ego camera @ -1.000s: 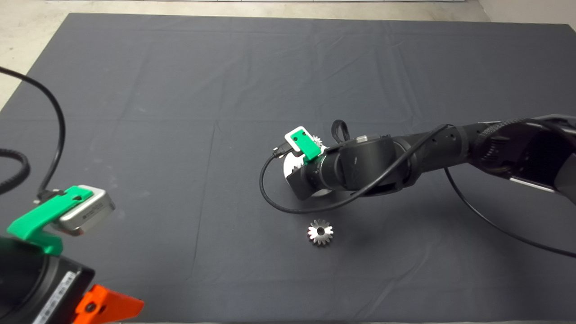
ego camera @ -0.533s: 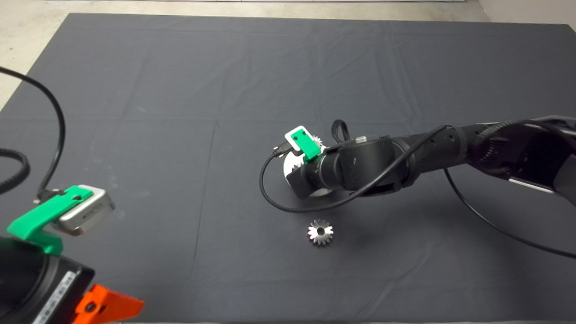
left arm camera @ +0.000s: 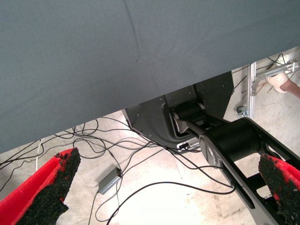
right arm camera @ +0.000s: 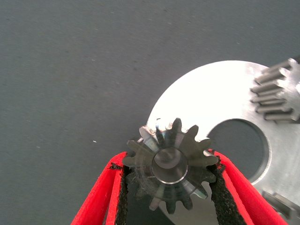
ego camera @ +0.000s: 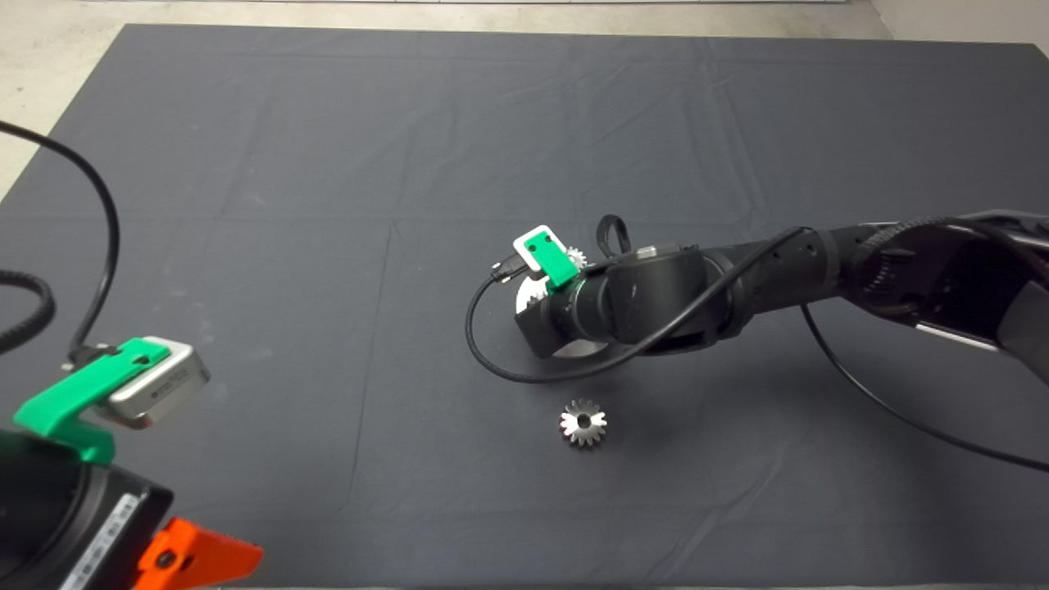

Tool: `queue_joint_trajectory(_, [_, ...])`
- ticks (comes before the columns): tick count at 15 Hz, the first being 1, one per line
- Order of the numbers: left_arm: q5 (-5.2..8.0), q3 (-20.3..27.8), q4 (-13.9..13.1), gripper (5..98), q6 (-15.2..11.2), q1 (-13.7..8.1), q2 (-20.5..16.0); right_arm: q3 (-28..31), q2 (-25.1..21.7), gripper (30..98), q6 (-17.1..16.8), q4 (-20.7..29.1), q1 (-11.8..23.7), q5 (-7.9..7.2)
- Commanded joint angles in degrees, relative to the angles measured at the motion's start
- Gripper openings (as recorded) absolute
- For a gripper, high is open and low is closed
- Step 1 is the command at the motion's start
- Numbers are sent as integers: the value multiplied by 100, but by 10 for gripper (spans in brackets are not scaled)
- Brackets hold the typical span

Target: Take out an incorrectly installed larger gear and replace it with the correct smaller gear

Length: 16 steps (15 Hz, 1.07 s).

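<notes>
— Where does the swap stand?

— Late, I'd say. My right gripper [right arm camera: 166, 187] is closed around the smaller gear [right arm camera: 171, 166], one red finger pressed against the teeth on each side. It sits over the rim of the round plate [right arm camera: 220, 93], which lies a little right of the middle of the mat [ego camera: 328, 164].

— Is it on its seat?

— I can't tell. The middle of the gear shows a bright round face, which could be a pin in its hole or only glare. Either way, I judge the removal to be finished, since the larger gear has been set down on the mat.

— And the one removed?

— The larger gear [ego camera: 583, 423] lies flat on the mat between the plate and the near edge, well apart from my fingers. A mounted gear [right arm camera: 276, 89] with fine teeth stands at the plate's rim, and the new one presumably has to mesh with it.

— So what is left?

— Only the seating. The larger gear is already clear, on bare mat. I already hold the smaller gear and have only to seat it on the plate.

— Your other arm?

— My left gripper [left arm camera: 164, 183] waits at the mat's near left corner, fingers spread wide and holding nothing. It looks past the mat's edge at the cables [left arm camera: 140, 187] on the floor.
</notes>
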Motion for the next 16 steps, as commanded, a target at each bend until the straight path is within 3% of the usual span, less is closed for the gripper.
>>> queue_joint_trajectory(1, [6,65,-90,976,-20,-12,-26,-48,97,395,4,-233,110,-135])
queue_joint_trajectory(16, [-11,65,-90,976,-12,-12,-17,-48,75,395,-10,-233,-4,-152])
